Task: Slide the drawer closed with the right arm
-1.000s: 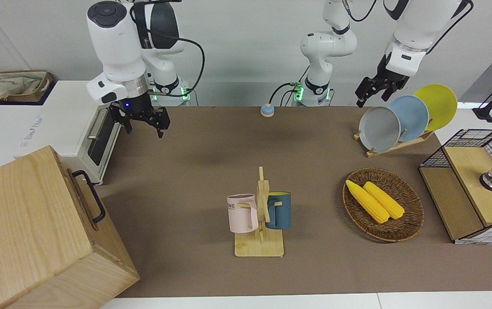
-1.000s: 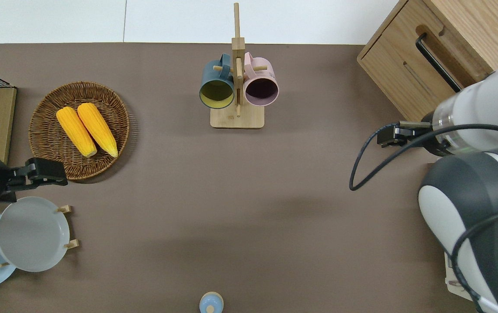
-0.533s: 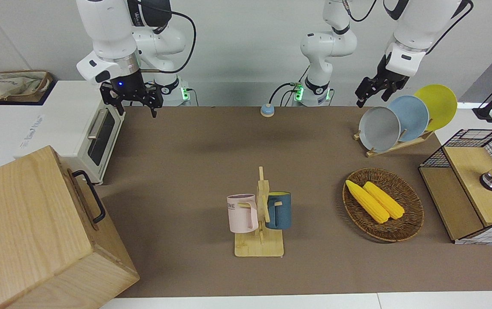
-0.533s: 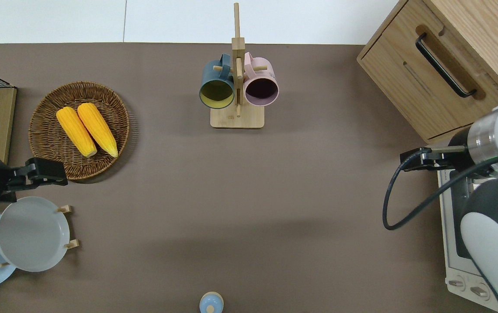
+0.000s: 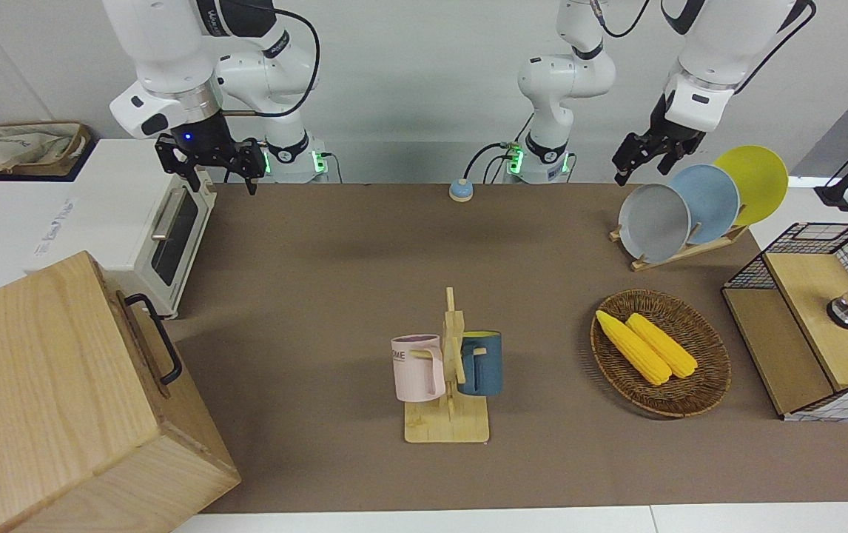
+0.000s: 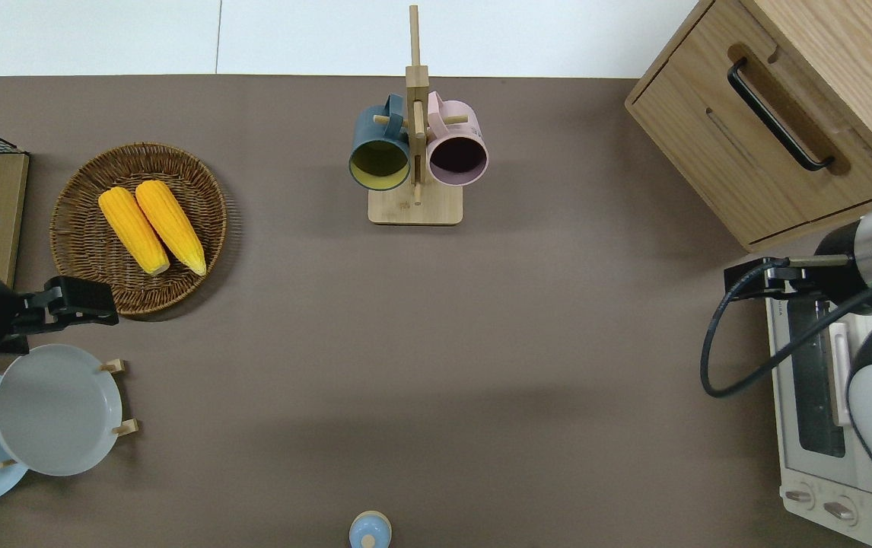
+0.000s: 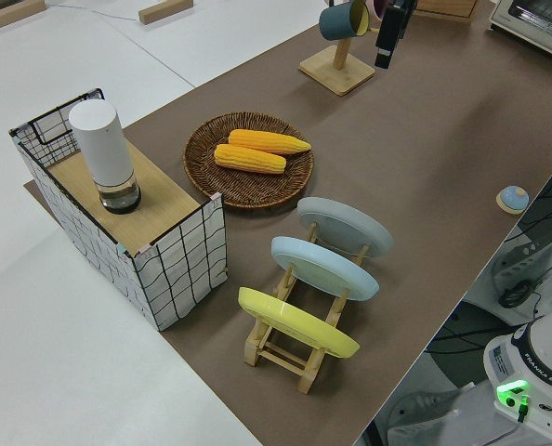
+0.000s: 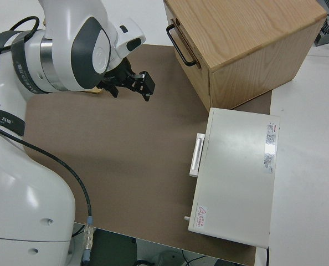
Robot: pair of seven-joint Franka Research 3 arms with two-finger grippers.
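The drawer sits flush in the front of the large pale-wood box at the right arm's end of the table, with its black bar handle showing. The drawer also shows in the front view and in the right side view. My right gripper is open and empty, up in the air. In the overhead view the right gripper is over the corner of the white toaster oven, apart from the drawer. My left arm is parked, its gripper open.
The toaster oven stands beside the box, nearer to the robots. A mug rack with two mugs stands mid-table. A basket with corn, a plate rack and a wire-and-wood box are at the left arm's end.
My right gripper has drawn away from the wooden box, upward and back to above the toaster oven. The drawer and the left arm have not moved.
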